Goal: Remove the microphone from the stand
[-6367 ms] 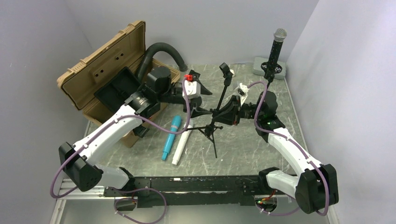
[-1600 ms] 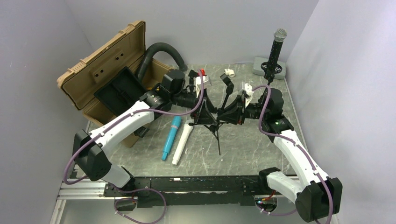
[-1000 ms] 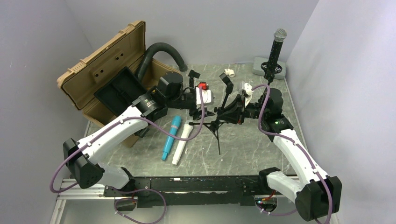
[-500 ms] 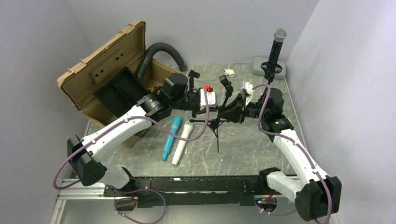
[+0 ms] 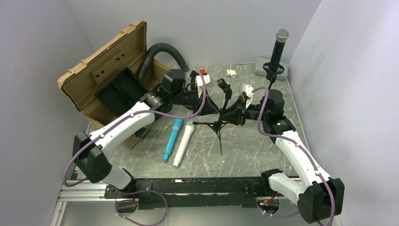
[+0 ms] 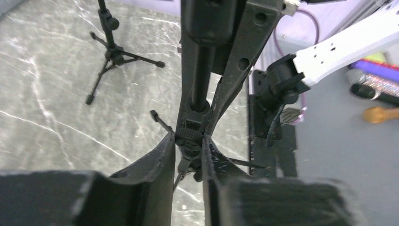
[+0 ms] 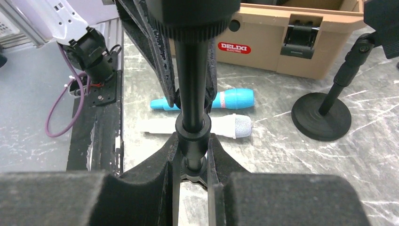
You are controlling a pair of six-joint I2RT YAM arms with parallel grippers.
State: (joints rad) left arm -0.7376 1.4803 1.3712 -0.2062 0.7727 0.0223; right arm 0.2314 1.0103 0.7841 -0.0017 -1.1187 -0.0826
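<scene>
Top external shows a tan case (image 5: 94,70) open at the left edge of the table (image 5: 254,150). Its lid leans back and a black tray (image 5: 117,89) sits tilted inside; what lies under the tray cannot be told. A black hose (image 5: 162,49) curves behind the case. At the far right corner the black microphone (image 5: 277,47) stands upright in the corner stand (image 5: 271,70), close to the wall and well apart from both arms. At mid-table the left gripper (image 5: 214,112) and right gripper (image 5: 227,117) meet on a tripod stand (image 5: 219,139). A blue microphone (image 5: 171,136) and a white microphone (image 5: 182,143) lie side by side just left of it. Bare table runs from the stand's legs to the near rail (image 5: 188,186).

Left wrist shows the left gripper's fingers (image 6: 162,155) around the tripod stand's hub. This view also shows its legs folding out below.

Right wrist shows the right gripper's fingers (image 7: 164,160) clamped on the pole under a collar. Only here do the case's red label (image 7: 234,47) and a round-based stand (image 7: 322,115) near the case appear.
</scene>
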